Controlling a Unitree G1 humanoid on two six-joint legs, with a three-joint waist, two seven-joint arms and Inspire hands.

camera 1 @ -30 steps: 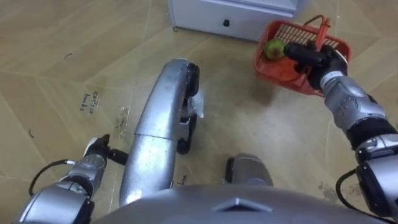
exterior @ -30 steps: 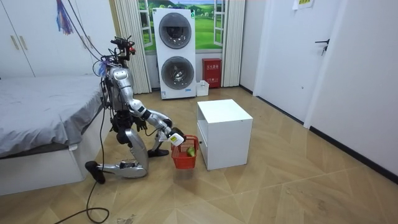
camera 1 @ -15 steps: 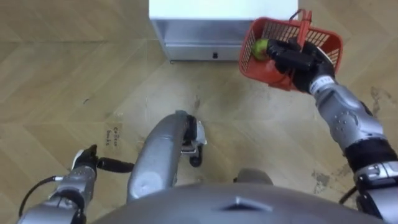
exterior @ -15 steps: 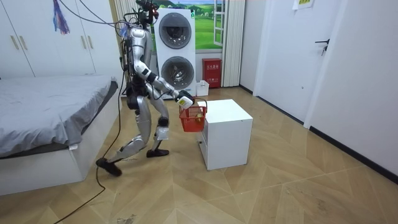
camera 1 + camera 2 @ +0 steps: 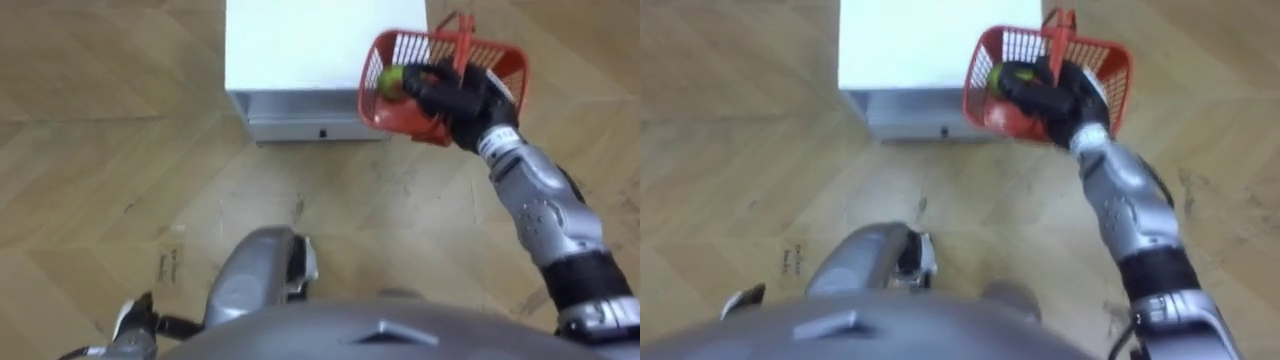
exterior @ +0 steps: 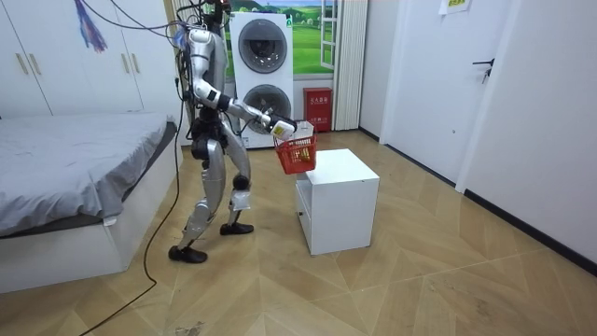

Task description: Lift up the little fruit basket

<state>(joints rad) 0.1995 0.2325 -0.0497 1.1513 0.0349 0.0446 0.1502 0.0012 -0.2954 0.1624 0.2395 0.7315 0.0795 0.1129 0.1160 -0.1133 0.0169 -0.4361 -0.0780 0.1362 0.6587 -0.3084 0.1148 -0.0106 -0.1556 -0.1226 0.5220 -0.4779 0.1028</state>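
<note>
Right hand [image 5: 455, 100] curled around the fruit basket [image 5: 400, 45] handle; basket hangs off the fingers, tilted, airborne. White cabinet [image 5: 320, 50] sits just left of the hand. Level the wrist and grip firm, or the green fruit [image 5: 390, 78] likely rolls out. Left hand [image 5: 135, 322] idle, low.

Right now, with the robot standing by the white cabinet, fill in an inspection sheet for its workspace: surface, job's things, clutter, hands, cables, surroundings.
Surface: wooden floor; white cabinet with one front drawer, nothing on its top.
Job's things: red basket held in the air by the cabinet's right front corner; green fruit inside it.
Clutter: nothing seen.
Hands: right hand curled around the basket's handle; left hand low at the robot's side, idle.
Cables: nothing seen beyond the robot's own.
Surroundings: bed, stacked washing machines, closed door.
</note>
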